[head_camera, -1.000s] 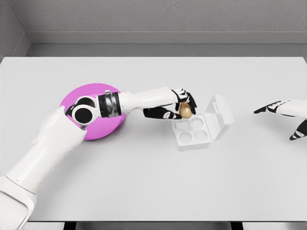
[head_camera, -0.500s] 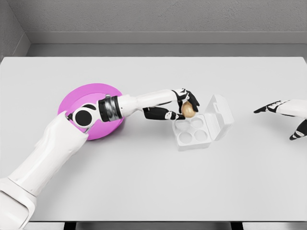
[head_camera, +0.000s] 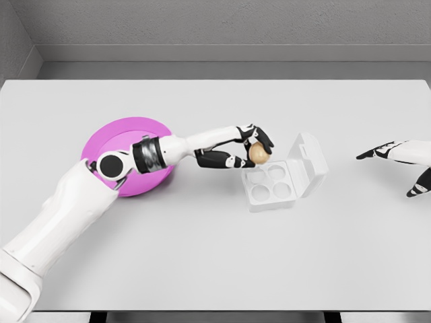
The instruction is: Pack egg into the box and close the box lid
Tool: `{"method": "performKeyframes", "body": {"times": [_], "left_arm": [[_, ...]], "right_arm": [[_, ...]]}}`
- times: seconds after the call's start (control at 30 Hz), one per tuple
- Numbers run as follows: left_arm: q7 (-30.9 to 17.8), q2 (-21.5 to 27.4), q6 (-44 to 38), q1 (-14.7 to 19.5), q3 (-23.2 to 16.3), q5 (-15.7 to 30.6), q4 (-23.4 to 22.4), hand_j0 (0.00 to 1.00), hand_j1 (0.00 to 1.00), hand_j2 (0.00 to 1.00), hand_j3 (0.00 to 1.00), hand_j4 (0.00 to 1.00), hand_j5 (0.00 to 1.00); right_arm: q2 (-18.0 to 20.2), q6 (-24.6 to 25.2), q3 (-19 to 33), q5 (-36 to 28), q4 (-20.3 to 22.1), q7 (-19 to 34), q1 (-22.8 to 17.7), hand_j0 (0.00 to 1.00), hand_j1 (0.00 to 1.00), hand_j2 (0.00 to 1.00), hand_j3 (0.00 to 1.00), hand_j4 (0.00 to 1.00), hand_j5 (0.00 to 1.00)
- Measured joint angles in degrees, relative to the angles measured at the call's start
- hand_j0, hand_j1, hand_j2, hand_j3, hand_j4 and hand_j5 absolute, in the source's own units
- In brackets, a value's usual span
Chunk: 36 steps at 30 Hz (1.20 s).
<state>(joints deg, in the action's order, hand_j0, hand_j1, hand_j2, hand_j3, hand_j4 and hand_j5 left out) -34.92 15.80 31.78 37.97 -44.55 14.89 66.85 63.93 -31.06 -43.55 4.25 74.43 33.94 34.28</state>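
A brown egg is held in my left hand, whose fingers are shut on it just above the back-left corner of the white egg box. The box has four round wells, all bare, and its lid stands open, tilted up to the right. My right hand hovers at the table's right edge with fingers spread, holding nothing, well apart from the box.
A pink round plate lies on the left of the white table, partly under my left forearm. A grey wall runs behind the table's far edge.
My left hand with the egg has risen slightly and drawn a little back toward the left; the elbow dropped lower over the plate. The right hand has not moved.
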Motion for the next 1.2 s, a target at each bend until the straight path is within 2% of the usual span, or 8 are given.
{"method": "performKeyframes", "body": {"times": [0.17,0.5,0.63,0.83,0.9,1.2], "left_arm": [[-0.01,0.16,-1.55,0.18,-0.76,0.83,-0.30,0.36,0.36,0.36,0.36,0.36,0.36],[-0.01,-0.72,-1.92,1.32,-2.00,1.12,-6.27,0.37,0.37,0.37,0.37,0.37,0.37],[-0.02,-1.42,-1.88,0.88,-2.10,1.30,-7.25,0.36,0.36,0.36,0.36,0.36,0.36],[-0.01,-1.48,-3.01,1.23,-4.12,5.01,-7.24,0.36,0.36,0.36,0.36,0.36,0.36],[-0.01,-1.21,-3.49,2.63,-5.01,6.76,-7.15,0.36,0.36,0.36,0.36,0.36,0.36],[0.00,1.05,-6.75,4.22,-9.55,14.48,-6.90,0.35,0.35,0.35,0.35,0.35,0.35]], "right_arm": [[0.05,0.00,0.00,0.00,0.00,0.00,0.09,1.00,1.00,1.00,1.00,1.00,1.00],[0.00,0.08,0.00,0.00,-0.08,0.00,0.00,1.00,1.00,1.00,1.00,1.00,1.00],[0.01,0.05,0.00,0.00,-0.08,0.00,0.09,1.00,1.00,1.00,1.00,1.00,1.00],[0.05,0.05,0.00,0.00,-0.08,0.00,0.00,1.00,1.00,1.00,1.00,1.00,1.00],[0.05,0.07,0.00,0.00,-0.10,0.00,0.09,1.00,1.00,1.00,1.00,1.00,1.00],[0.03,0.09,0.02,0.00,-0.50,0.00,0.09,1.00,1.00,1.00,1.00,1.00,1.00]]}}
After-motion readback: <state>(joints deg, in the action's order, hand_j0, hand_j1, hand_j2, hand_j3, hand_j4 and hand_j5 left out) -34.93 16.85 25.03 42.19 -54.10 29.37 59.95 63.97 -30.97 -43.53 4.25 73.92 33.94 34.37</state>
